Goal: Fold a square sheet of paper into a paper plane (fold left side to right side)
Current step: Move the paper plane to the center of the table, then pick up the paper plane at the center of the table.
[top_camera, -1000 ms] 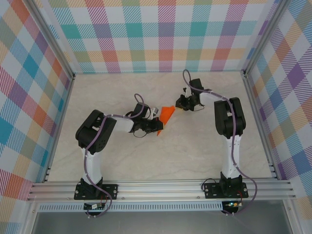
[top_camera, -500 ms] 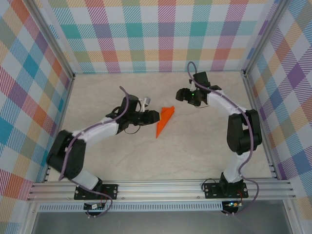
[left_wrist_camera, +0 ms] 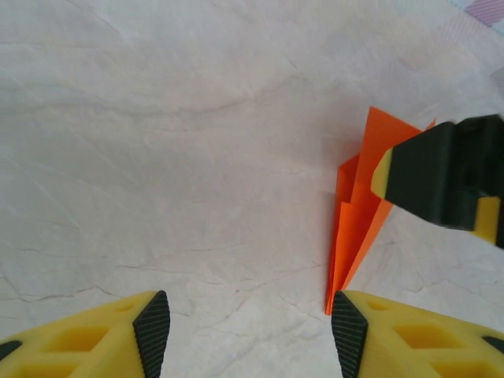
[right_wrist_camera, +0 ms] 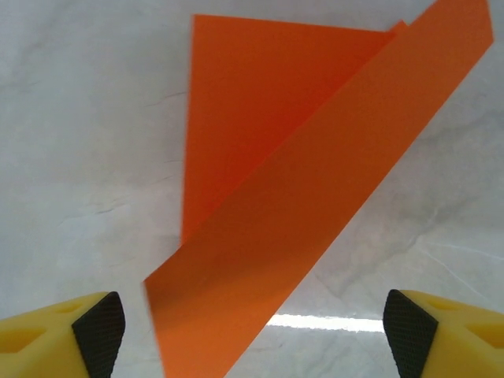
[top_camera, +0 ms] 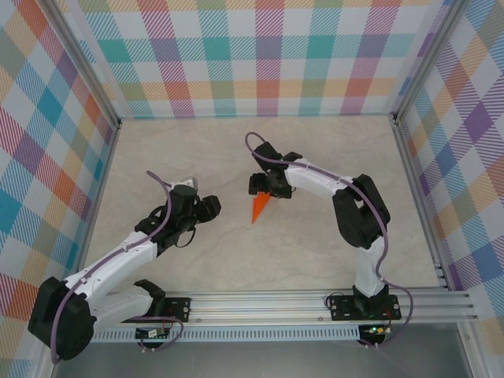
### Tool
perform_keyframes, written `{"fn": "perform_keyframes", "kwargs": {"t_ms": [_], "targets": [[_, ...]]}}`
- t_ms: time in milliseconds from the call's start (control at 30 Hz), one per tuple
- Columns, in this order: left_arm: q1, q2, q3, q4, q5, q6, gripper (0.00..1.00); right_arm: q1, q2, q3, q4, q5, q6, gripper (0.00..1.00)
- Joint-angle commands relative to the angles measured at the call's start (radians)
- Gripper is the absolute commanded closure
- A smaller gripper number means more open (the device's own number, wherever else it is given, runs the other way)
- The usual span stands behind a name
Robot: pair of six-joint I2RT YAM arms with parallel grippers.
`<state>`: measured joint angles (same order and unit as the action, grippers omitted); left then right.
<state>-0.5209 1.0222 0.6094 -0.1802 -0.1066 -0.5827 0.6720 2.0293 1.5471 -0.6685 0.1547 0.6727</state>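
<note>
Top external view: the paper plane (top_camera: 259,209) is seen lying near the middle of the table (top_camera: 331,244), a slim orange dart with its tip turned toward the near edge. The right gripper (top_camera: 264,189) is held over its wide far end, fingers spread apart and nothing clamped. In the right wrist view the folded layers are seen between the parted pads, and one corner is cut off by the frame edge. The left gripper (top_camera: 211,207) is set just left of the plane, likewise released, with bare surface between its fingers. The surface is pale and marble-veined. It is enclosed by multicoloured plaid walls (top_camera: 268,55) and bounded by an aluminium rail (top_camera: 260,303) at the near edge. Whether the right fingertips touch the paper cannot be told.
</note>
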Motion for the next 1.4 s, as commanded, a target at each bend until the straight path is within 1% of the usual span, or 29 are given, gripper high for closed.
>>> {"fn": "perform_keyframes", "kwargs": {"t_ms": [0, 167, 233, 267, 400, 500, 567, 633, 667, 700, 733, 767, 833, 867, 900, 967, 1067, 1100, 1167, 1233, 1300, 1367], "targets": [[0.01, -0.036, 0.0, -0.025, -0.068, 0.011, 0.41, 0.015, 0.03, 0.062, -0.086, 0.043, 0.038, 0.25], [0.01, -0.038, -0.004, -0.021, -0.073, 0.011, 0.4, 0.019, -0.04, -0.01, -0.035, -0.003, 0.038, 0.66], [0.01, -0.039, 0.001, -0.029, -0.077, 0.011, 0.4, 0.024, -0.072, -0.034, -0.009, -0.032, 0.019, 0.88], [0.009, -0.042, 0.002, -0.032, -0.08, 0.013, 0.4, 0.026, -0.102, -0.056, 0.023, -0.071, 0.006, 1.0], [0.009, -0.054, 0.01, -0.052, -0.095, 0.019, 0.4, 0.028, -0.241, -0.176, 0.138, -0.181, -0.055, 1.0], [0.01, -0.066, 0.014, -0.064, -0.106, 0.02, 0.39, 0.02, -0.353, -0.303, 0.232, -0.26, -0.106, 1.0], [0.01, -0.075, 0.015, -0.067, -0.11, 0.02, 0.39, -0.01, -0.389, -0.4, 0.299, -0.354, -0.112, 1.0], [0.01, -0.08, 0.018, -0.074, -0.111, 0.02, 0.39, -0.043, -0.388, -0.493, 0.367, -0.43, -0.102, 1.0], [0.01, -0.085, 0.019, -0.076, -0.113, 0.021, 0.39, -0.052, -0.378, -0.534, 0.4, -0.457, -0.104, 0.99], [0.01, -0.09, 0.02, -0.082, -0.113, 0.02, 0.39, -0.056, -0.366, -0.56, 0.409, -0.453, -0.108, 0.96], [0.01, -0.095, 0.024, -0.088, -0.114, 0.02, 0.39, -0.065, -0.355, -0.582, 0.408, -0.436, -0.118, 0.94], [0.01, -0.102, 0.027, -0.089, -0.115, 0.02, 0.39, -0.079, -0.351, -0.598, 0.399, -0.411, -0.128, 0.89], [0.01, -0.115, 0.038, -0.13, -0.116, 0.024, 0.38, -0.112, -0.374, -0.621, 0.373, -0.365, -0.141, 0.78], [0.01, -0.124, 0.044, -0.139, -0.115, 0.025, 0.37, -0.12, -0.398, -0.615, 0.332, -0.332, -0.159, 0.71], [0.01, -0.131, 0.048, -0.145, -0.116, 0.026, 0.35, -0.12, -0.421, -0.596, 0.277, -0.283, -0.177, 0.62], [0.01, -0.148, 0.055, -0.157, -0.123, 0.027, 0.3, -0.114, -0.47, -0.532, 0.128, -0.184, -0.205, 0.47], [0.01, -0.167, 0.057, -0.159, -0.128, 0.029, 0.2, -0.079, -0.526, -0.472, -0.034, -0.086, -0.21, 0.4], [0.01, -0.17, 0.056, -0.157, -0.128, 0.031, 0.16, -0.064, -0.537, -0.47, -0.054, -0.078, -0.203, 0.4], [0.01, -0.169, 0.051, -0.155, -0.131, 0.031, 0.09, -0.035, -0.561, -0.49, -0.059, -0.116, -0.169, 0.36], [0.01, -0.165, 0.046, -0.146, -0.126, 0.035, 0.03, -0.024, -0.57, -0.526, -0.025, -0.167, -0.118, 0.31], [0.01, -0.159, 0.046, -0.139, -0.121, 0.036, 0.0, -0.012, -0.572, -0.563, 0.027, -0.208, -0.069, 0.27], [0.01, -0.151, 0.044, -0.131, -0.114, 0.041, 0.0, 0.006, -0.553, -0.57, 0.064, -0.239, -0.04, 0.23]]}}
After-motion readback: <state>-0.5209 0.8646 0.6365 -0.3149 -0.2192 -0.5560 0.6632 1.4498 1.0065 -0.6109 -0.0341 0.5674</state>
